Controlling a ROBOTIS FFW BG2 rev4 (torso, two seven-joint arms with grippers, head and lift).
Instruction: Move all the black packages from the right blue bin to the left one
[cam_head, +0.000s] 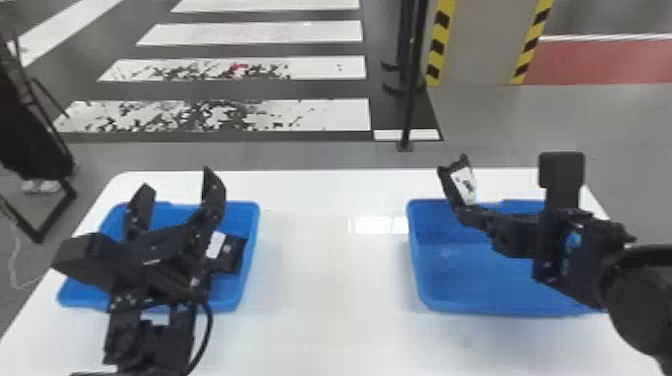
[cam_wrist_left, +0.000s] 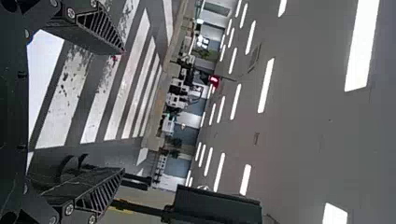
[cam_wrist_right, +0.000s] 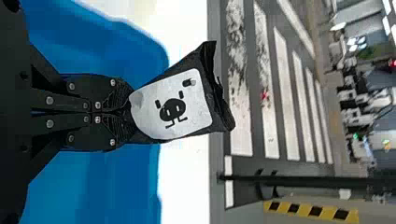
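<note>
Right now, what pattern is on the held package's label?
White label with black cartoon figure; best in the right wrist view.

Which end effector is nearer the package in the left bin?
Left: the left end effector is above the left bin, where that package lies; the right end effector is over at the right bin, holding another package.

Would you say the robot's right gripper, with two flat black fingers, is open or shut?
The right gripper is shut: its fingers pinch one end of a black package with a white label.
</note>
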